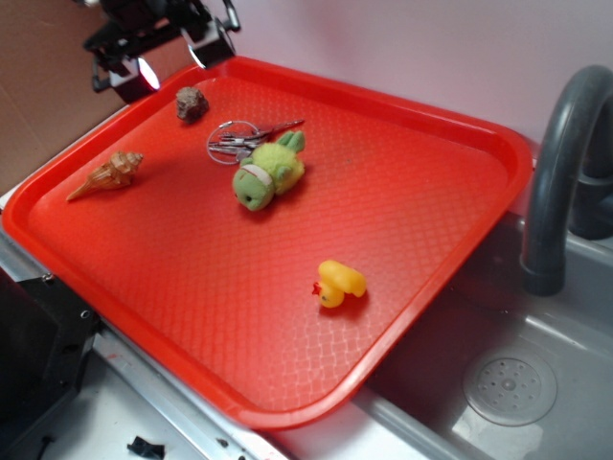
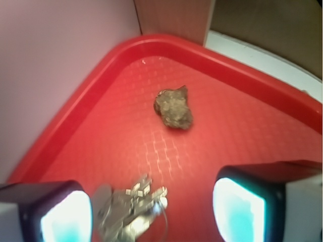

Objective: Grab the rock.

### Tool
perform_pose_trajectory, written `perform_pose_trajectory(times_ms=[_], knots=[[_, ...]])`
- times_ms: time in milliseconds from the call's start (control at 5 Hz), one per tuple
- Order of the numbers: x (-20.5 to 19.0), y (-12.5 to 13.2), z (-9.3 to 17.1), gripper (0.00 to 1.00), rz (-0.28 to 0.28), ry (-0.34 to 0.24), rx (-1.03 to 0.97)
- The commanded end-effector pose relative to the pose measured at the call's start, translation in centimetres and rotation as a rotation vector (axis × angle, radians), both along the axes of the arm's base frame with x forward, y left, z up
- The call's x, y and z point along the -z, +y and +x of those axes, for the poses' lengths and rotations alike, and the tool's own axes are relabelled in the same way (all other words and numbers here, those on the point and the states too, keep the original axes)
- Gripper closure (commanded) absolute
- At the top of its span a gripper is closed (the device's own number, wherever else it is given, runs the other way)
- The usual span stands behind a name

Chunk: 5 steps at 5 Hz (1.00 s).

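**Line up over the rock before you descend**

Nearest the exterior camera, your small yellow rubber duck [image 1: 339,284] sits alone on the wide red plastic tray [image 1: 192,268]; ignore it. Further in lies the green plush frog toy [image 1: 269,173], with a bunch of metal keys on a ring [image 1: 236,141] just beyond it, and the tan spiral seashell [image 1: 107,175] off toward the tray's left edge. None of these is your target.

Your target, the small lumpy grey-brown rock [image 2: 174,108], rests in the far corner of the tray, near the raised rim and apart from the keys. Your gripper [image 1: 174,59] hangs above that corner with its fingers spread wide and nothing between them.

In the wrist view the rock sits ahead of the finger pads [image 2: 65,217], while the keys lie between them. So, by my reading, you should first carry the gripper forward until the rock is centred, then lower. Straddle the rock's narrower width, watch the rim, and close only when both pads flank the stone.
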<state>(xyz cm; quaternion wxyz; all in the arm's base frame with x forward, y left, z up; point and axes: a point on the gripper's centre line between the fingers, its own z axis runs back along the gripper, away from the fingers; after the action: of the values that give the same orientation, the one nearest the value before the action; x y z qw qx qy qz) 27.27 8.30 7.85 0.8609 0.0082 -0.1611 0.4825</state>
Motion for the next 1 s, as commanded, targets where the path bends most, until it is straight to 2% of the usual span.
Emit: perform_pose_trajectory(times_ms=[0, 600, 800], knots=[[1.9, 4.8, 2.0, 0.00, 0.083, 0.013, -0.078], [4.3, 6.7, 2.1, 0.00, 0.116, 0.095, -0.139], [4.8, 6.4, 2.1, 1.00, 0.128, 0.111, -0.156]])
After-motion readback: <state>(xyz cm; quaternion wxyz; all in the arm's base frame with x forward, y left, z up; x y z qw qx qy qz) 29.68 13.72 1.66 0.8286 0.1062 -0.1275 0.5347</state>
